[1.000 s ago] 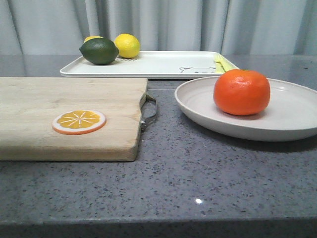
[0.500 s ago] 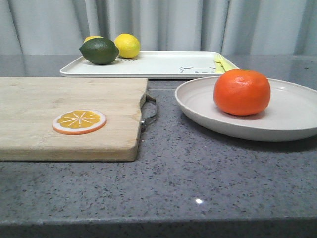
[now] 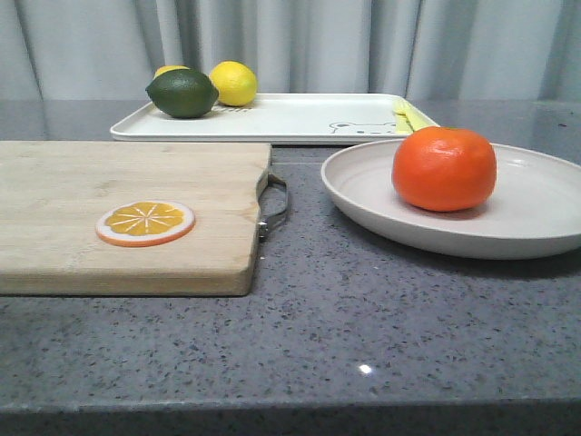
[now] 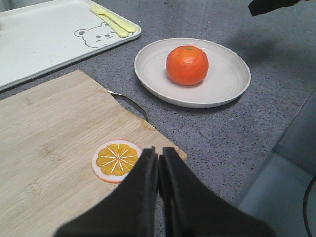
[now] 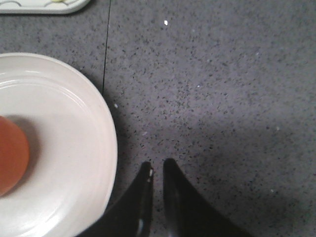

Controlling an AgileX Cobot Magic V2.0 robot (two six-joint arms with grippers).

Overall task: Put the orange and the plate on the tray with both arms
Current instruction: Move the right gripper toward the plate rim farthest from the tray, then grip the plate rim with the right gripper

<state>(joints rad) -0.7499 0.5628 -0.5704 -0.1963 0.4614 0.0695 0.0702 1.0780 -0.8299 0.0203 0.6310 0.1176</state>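
Observation:
The orange (image 3: 444,169) sits inside the beige plate (image 3: 363,213) at the right of the table. The white tray (image 3: 290,118) with a bear face lies behind them. Neither gripper shows in the front view. In the left wrist view my left gripper (image 4: 158,150) is shut and empty, above the edge of the wooden board, well short of the orange (image 4: 187,65), the plate (image 4: 227,89) and the tray (image 4: 39,39). In the right wrist view my right gripper (image 5: 157,167) is slightly open and empty above the bare counter, just beside the plate's rim (image 5: 106,148). The orange (image 5: 10,153) is partly cut off.
A wooden cutting board (image 3: 109,182) with a metal handle holds a flat orange slice (image 3: 145,222) at the left. A lime (image 3: 182,94) and a lemon (image 3: 233,84) lie at the tray's far left end. A yellow fork (image 4: 113,19) lies on the tray near the bear face.

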